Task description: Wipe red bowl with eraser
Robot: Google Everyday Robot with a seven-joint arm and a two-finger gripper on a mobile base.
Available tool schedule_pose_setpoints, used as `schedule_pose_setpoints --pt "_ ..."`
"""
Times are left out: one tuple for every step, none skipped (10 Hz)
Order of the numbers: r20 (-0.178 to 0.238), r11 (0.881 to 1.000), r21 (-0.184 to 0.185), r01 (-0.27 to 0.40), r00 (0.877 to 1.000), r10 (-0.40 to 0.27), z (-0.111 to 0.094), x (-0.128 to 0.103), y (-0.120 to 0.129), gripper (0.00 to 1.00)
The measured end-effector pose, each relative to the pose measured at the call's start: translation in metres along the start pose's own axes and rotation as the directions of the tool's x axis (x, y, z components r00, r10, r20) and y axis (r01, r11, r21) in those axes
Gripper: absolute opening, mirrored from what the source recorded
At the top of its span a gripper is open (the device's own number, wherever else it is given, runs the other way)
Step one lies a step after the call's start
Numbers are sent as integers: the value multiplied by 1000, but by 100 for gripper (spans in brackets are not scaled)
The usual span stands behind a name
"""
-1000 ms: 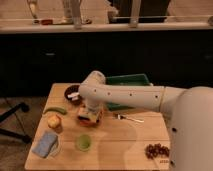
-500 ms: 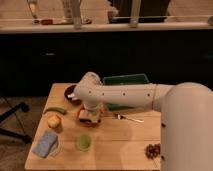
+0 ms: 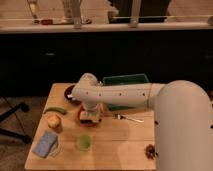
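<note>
The gripper (image 3: 89, 117), jaws' state unclear, hides most of the red bowl (image 3: 80, 119).

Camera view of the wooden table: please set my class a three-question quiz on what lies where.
1. True or false: the gripper is over the shallow orange-red bowl.
2. Which lies nearest the table's front-left corner? A) blue folded cloth B) green tray C) metal fork
3. Fill in: the round green cup stands in front of the ____ bowl.

Key: 1 true; 2 A; 3 orange-red.
</note>
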Motion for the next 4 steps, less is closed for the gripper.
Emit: schedule_pose_setpoints --pt "-5 1000 1 1 1000 -1 1 2 -2 0" --pt "-8 1000 1 0 1000 0 2 4 -4 0" --pt "-10 1000 1 -1 1000 1 3 5 -6 0" --pt "-12 1000 2 -4 1000 5 3 8 -9 0"
